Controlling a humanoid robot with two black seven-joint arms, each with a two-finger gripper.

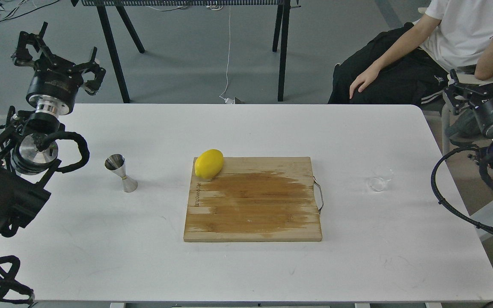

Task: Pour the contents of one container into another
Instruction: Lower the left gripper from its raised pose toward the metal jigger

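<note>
The small clear glass cup (379,179) stands on the white table (246,265) right of the cutting board, very faint against the surface. Left of the board, the steel hourglass jigger (120,172) stands upright. My left gripper (58,55) hovers beyond the table's back left corner, well behind the jigger, fingers spread open and empty. Off the table's right edge my right gripper (482,77) is raised behind and right of the cup, also open with nothing in it.
A wooden cutting board (253,199) lies mid-table with a yellow lemon (209,164) on its back left corner. A seated person (422,60) is behind the back right corner, close to my right arm. Black stand legs (114,51) rise behind the table.
</note>
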